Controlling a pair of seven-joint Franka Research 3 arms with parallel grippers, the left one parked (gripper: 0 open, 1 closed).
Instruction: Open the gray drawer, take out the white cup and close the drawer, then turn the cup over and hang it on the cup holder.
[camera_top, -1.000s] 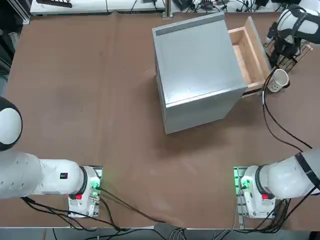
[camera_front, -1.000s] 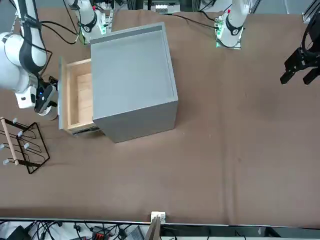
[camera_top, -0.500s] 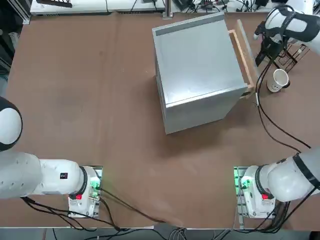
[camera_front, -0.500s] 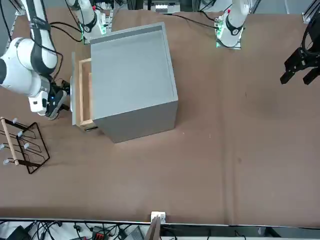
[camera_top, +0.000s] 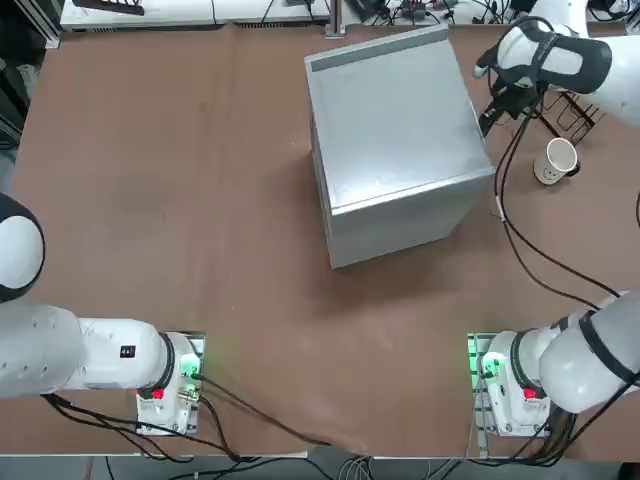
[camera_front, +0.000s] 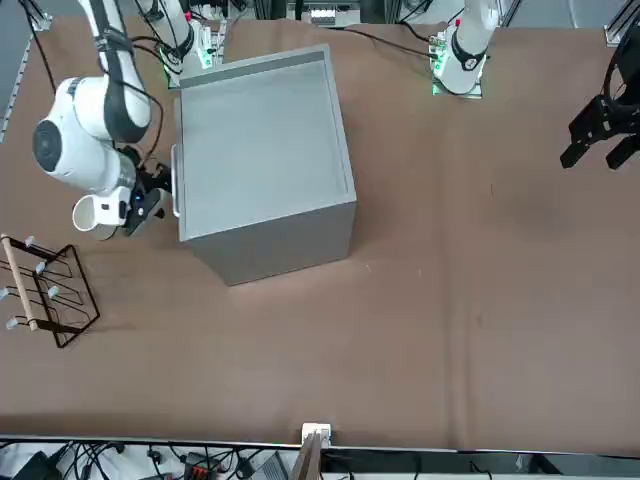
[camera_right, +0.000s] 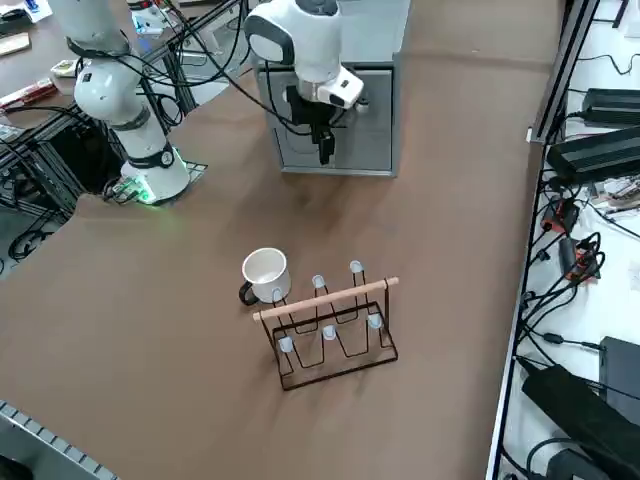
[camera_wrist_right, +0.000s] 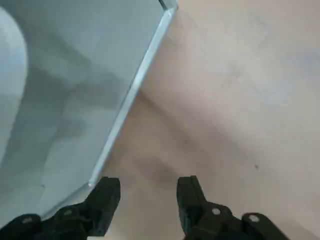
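The gray drawer (camera_right: 345, 125) sits flush in the gray cabinet (camera_top: 395, 130), its front also visible in the wrist view (camera_wrist_right: 65, 90). My right gripper (camera_top: 487, 118) hangs just in front of that drawer face, well above the table (camera_right: 323, 145), fingers apart with nothing between them (camera_wrist_right: 148, 197). The white cup (camera_top: 553, 160) stands mouth up on the table beside the cup holder (camera_top: 580, 105), apart from the gripper. From the side, the cup (camera_right: 265, 272) touches or nearly touches the dark wire holder (camera_right: 335, 325) with its pale pegs.
The cabinet (camera_front: 262, 150) takes up the table's far middle. The cup (camera_front: 95, 214) and holder (camera_front: 45, 290) stand close to the table's right edge. Cables trail from the right arm over the table near the cabinet.
The drawer has slid from well open to fully shut as my right gripper pressed its front toward the cabinet. The cup and holder have not moved.
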